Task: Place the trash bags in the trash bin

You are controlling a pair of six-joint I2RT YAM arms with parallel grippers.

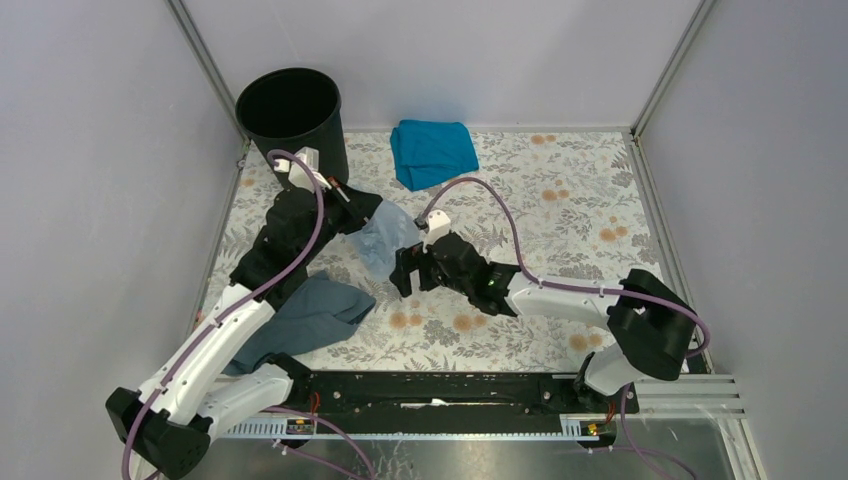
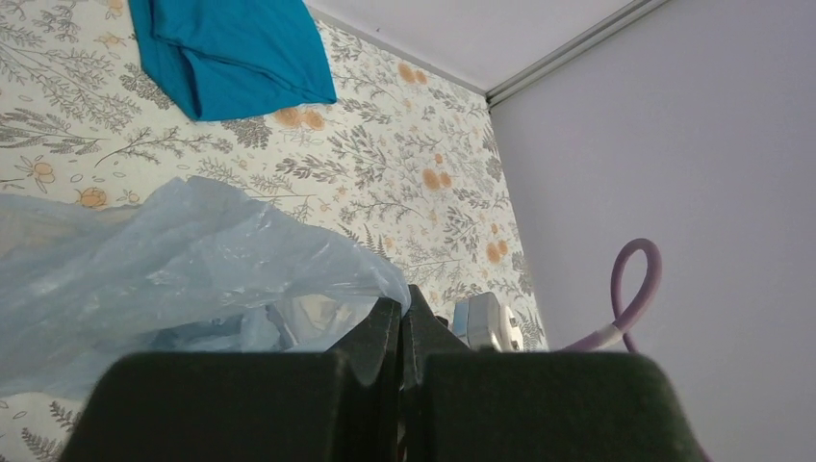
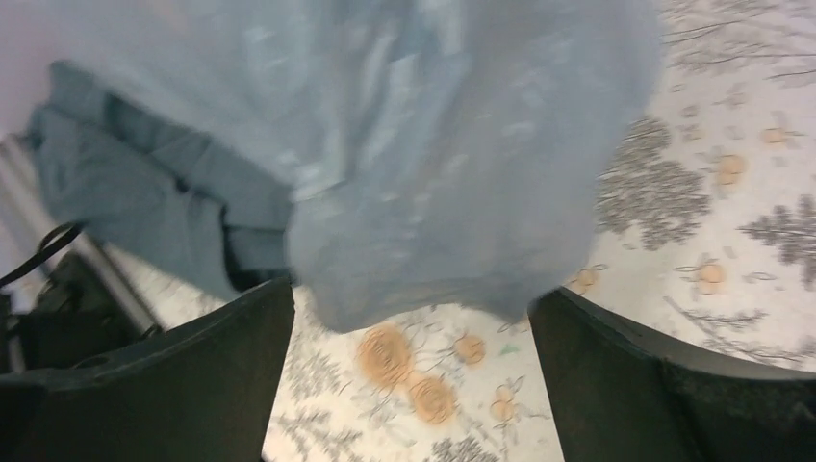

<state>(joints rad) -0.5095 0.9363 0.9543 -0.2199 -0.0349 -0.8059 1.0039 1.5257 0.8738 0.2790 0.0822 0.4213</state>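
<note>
Presently the thin, translucent pale-blue plastic bag [image 1: 385, 240] is clamped left of centre by the left gripper [image 2: 402, 313], ready for the round black plastic bin [image 1: 292, 112] at far left; the right gripper [image 3: 414, 318] is held agape.

Crumpled pale blue bag [image 1: 386, 240] mid-table, black bin [image 1: 318, 140] upright — far-left corner

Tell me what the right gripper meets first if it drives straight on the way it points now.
Most likely the trash bag, which hangs directly ahead of the open right gripper and fills most of its wrist view. Blur leaves the gap between them unclear.
</note>
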